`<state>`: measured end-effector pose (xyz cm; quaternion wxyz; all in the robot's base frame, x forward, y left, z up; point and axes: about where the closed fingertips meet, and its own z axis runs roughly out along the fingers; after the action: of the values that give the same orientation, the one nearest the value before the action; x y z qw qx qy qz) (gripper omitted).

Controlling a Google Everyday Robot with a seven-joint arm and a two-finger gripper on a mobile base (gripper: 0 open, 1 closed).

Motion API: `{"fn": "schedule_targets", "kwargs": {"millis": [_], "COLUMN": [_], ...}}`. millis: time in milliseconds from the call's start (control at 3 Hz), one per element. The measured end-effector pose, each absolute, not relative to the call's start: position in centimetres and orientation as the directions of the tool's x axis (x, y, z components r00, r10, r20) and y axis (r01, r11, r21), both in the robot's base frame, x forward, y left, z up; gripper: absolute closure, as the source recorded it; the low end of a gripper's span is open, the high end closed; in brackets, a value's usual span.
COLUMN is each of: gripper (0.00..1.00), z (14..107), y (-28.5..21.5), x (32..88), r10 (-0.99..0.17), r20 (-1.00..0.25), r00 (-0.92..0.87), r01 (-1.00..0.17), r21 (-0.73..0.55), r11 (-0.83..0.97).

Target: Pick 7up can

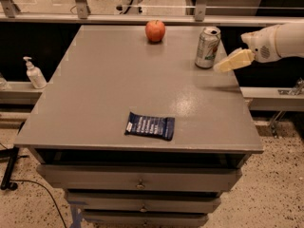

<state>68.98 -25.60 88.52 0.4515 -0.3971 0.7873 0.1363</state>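
Upper right of the frame, near the far right edge of the desk (118, 80): 7up can (208, 47) upright and standing free, bare surface around it, so a side approach looks open. Just to its right the hand (223, 65) sits low, level with the can's lower half and aimed at it, seemingly not touching and holding nothing; how far open it is I cannot tell. Red apple (155, 31) stands apart toward upper centre, blue snack packet (150, 126) well clear at lower centre; neither should obstruct the grasp.
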Motion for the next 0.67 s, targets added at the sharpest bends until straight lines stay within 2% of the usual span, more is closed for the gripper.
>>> {"fn": "schedule_targets", "kwargs": {"millis": [333,667], "gripper": [0.0,0.18], "z": [87.1,86.6], "y": [-22.6,-18.8], "x": [70.4,71.1], "r10": [-0.4,-0.331], "r20": [-0.886,-0.925], "r00": [-0.235,-0.187], "r01": [-0.782,-0.833], "r21": [-0.071,-0.029], "r11": [0.619,0.552]}}
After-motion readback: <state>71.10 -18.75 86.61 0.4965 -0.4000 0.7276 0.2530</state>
